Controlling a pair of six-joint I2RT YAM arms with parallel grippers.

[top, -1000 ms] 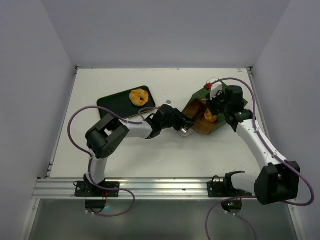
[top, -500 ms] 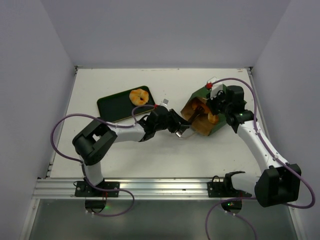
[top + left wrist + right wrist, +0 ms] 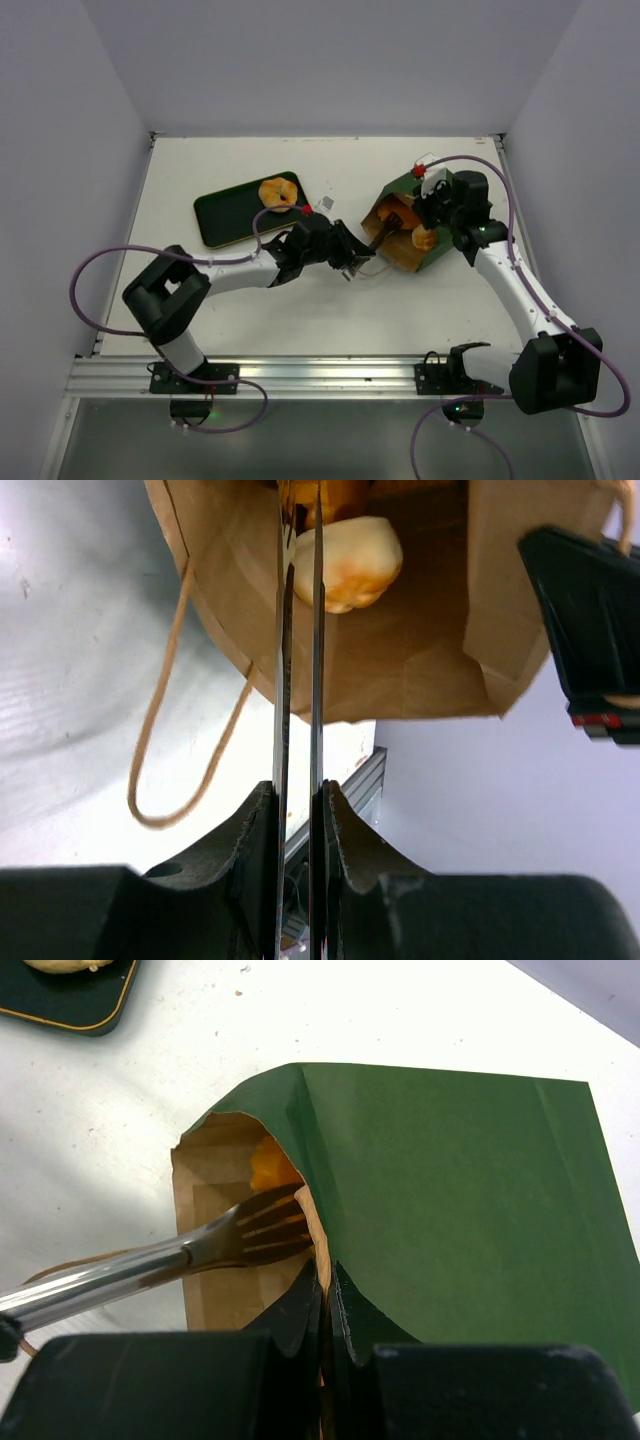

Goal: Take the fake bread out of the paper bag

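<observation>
Bag (image 3: pixel 403 188): lay on its side at the right of the table (image 3: pixel 330 320), mouth turned left, green outside, brown inside.

Bread: a pale roll (image 3: pixel 350 560) and an orange piece (image 3: pixel 265 1168) sat inside the bag, close to the mouth. A round roll (image 3: pixel 278 192) rested on the tray (image 3: pixel 225 215) at far left, well apart from the bag.

Left gripper (image 3: pixel 348 260): pressed together on metal tongs (image 3: pixel 200 1250), whose forked tips reached into the bag mouth just beside the pale roll. Contact between tips and roll could not be told.

Right gripper (image 3: pixel 325 1290): pinched the upper rim of the bag mouth, with paper between its fingers.

Twine handle (image 3: pixel 165 730): lay in a loose loop on the table at the mouth.
</observation>
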